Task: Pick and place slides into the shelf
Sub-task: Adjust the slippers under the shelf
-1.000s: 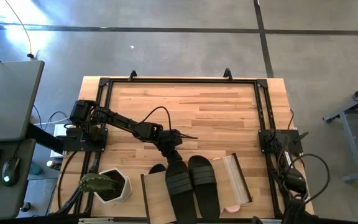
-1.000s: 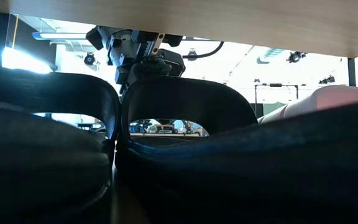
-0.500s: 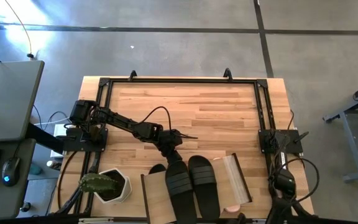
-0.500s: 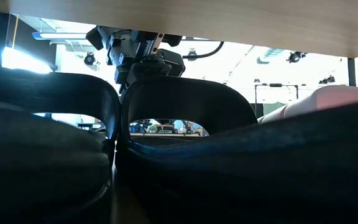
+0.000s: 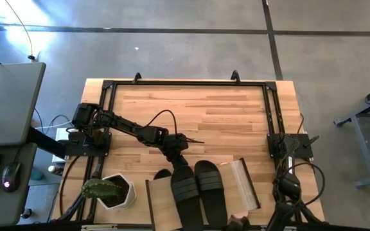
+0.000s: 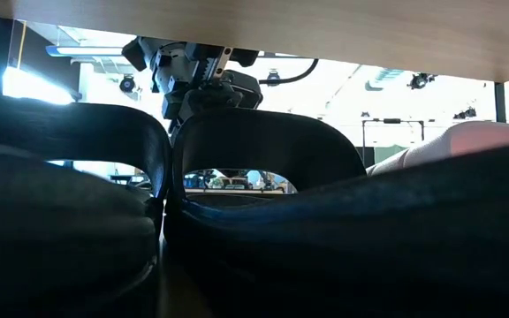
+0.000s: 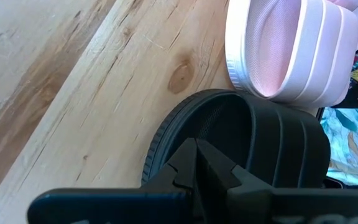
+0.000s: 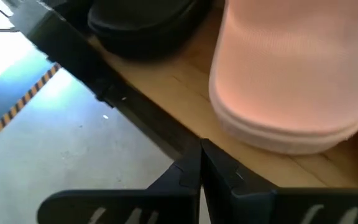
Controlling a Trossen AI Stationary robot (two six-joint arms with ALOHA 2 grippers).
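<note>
The shelf (image 5: 162, 204) sits at the table's (image 5: 198, 109) 6 o'clock edge. Two slides (image 5: 198, 191) lie side by side on its top, toes pointing to 12 o'clock. The one at 9 o'clock (image 5: 184, 187) touches the one at 3 o'clock (image 5: 211, 186). The left gripper (image 5: 177, 160) is just at 12 o'clock of the first one's toe. A plant pot (image 5: 111, 190) stands at 9 o'clock of the shelf, just beside it. A pink slide (image 8: 291, 87) lies at the table's edge, at 3 o'clock of the pair. The right arm (image 5: 288, 192) is at 3 o'clock, its gripper reaching in to the 6 o'clock edge by the pink slide.
</note>
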